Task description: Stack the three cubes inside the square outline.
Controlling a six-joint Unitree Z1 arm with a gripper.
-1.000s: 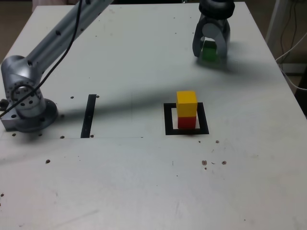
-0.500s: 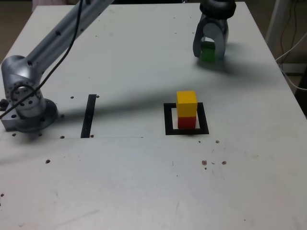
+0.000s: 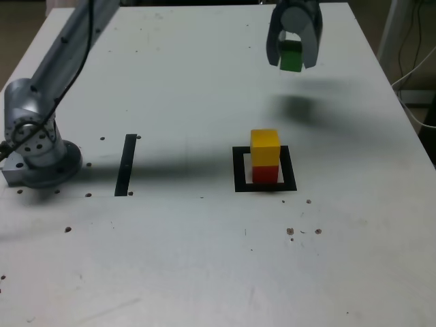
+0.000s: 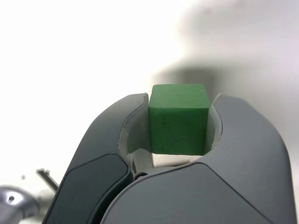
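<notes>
Item: green cube (image 3: 291,57) clamped between fingers (image 4: 243,140) above the tabletop (image 3: 204,259); risk: off-centre placement could topple the yellow cube (image 3: 265,146) off red (image 3: 266,174).

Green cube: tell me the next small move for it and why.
Probably carry the green cube across to a spot above the yellow cube. The gripper has its jaws shut on it, and its shadow on the table suggests it is lifted clear. The yellow cube already sits on the red cube inside the square outline, so only the top place is left.
</notes>
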